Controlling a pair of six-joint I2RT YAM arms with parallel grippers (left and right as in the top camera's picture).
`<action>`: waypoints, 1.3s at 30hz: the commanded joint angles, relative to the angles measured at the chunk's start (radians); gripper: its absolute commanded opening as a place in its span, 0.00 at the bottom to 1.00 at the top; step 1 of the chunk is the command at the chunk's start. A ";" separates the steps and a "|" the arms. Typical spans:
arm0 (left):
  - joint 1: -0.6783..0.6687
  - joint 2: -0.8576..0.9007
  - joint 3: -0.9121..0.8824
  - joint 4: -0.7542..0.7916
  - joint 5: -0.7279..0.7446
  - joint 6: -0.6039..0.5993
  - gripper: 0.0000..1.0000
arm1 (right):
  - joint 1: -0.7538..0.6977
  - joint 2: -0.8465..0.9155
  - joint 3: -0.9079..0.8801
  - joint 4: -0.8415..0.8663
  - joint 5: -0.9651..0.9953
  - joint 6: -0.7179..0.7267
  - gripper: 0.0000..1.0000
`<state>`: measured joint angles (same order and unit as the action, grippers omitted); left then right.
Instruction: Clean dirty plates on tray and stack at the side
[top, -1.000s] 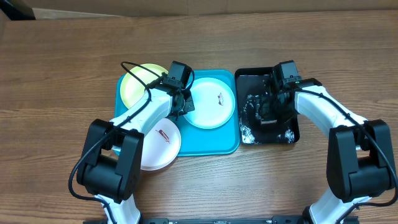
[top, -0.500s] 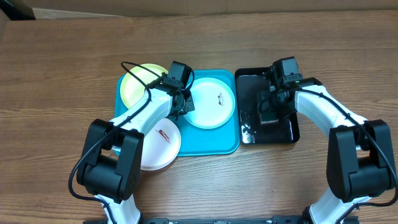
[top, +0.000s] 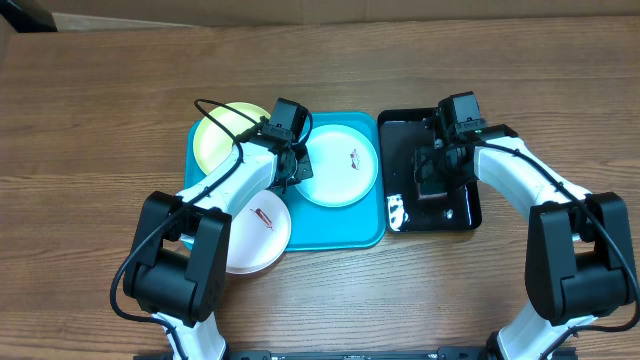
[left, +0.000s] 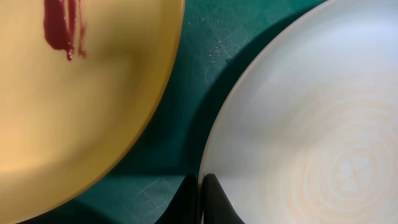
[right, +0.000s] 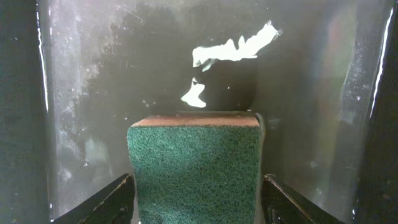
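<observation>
Over in the black tray (top: 395, 135), the right gripper (right: 199, 190) is sitting a touch differently than a moment ago. The scatter of white glints across the wet-looking tray floor is dying down to 1 patch near the front left corner. The left arm is not shifting at all.

In the right wrist view, the 2 fingers are straddling a green scouring sponge (right: 194, 149) that is lying flat on the tray floor. That does not read as a grip yet.

The left gripper (left: 200, 196) is resting with its tips pressed together right at the rim of the pale blue plate (top: 340, 165). I cannot tell whether the rim is nipped between them.

All 3 plates are sitting on the turquoise tray (top: 340, 228):
- The yellow-green plate (top: 225, 135) is lying at the back left, with a red smear showing in the left wrist view.
- The pale blue plate is lying at the right.
- The white plate (top: 255, 230) is overhanging the front left edge.

The sponge pickup looks like the step under way, with no plate stacked yet. The next move is likely calling for closing on the sponge and moving it across the black tray's floor.
</observation>
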<state>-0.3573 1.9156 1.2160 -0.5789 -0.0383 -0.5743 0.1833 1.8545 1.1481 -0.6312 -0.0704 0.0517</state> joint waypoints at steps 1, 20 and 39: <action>0.007 0.013 -0.007 -0.010 -0.017 0.002 0.04 | 0.001 -0.003 -0.030 0.015 0.005 0.000 0.66; 0.007 0.013 -0.007 -0.010 -0.018 0.002 0.04 | 0.001 -0.016 0.060 -0.036 -0.007 0.000 0.04; 0.007 0.013 -0.007 -0.010 -0.017 0.010 0.04 | 0.030 -0.061 0.218 -0.198 0.002 0.000 0.04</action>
<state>-0.3573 1.9156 1.2160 -0.5789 -0.0383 -0.5739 0.2119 1.8317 1.3128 -0.8284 -0.0711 0.0517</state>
